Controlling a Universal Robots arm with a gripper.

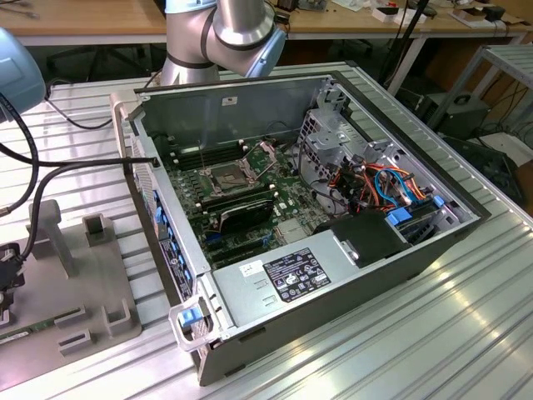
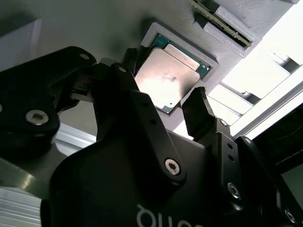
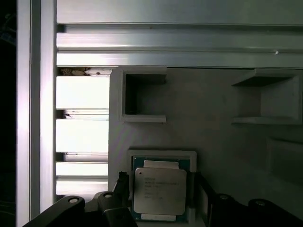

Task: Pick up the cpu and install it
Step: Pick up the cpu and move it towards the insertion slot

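Grey metal computer case [image 1: 375,292] lay open on ribbed table [image 1: 450,333]. Grey fixture plate [image 1: 92,275] sat at exterior view's left of case. Cpu [image 3: 158,191] lay flat in plate's square pocket, silver top up. Gripper [image 2: 165,78] hung over cpu; fingers [image 2: 199,111] spread apart, flanking pocket, grasping nothing.

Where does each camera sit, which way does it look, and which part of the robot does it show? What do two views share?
Exterior view: off the arm, raised, looking down obliquely on the open computer case on the ribbed table; the arm's grey joint shows behind it.
First wrist view: faces the grey fixture squarely; the hand's fingertips show.
Second wrist view: behind the hand, looking along its black fingers.
Both wrist views share the cpu in its recess, between open fingers.
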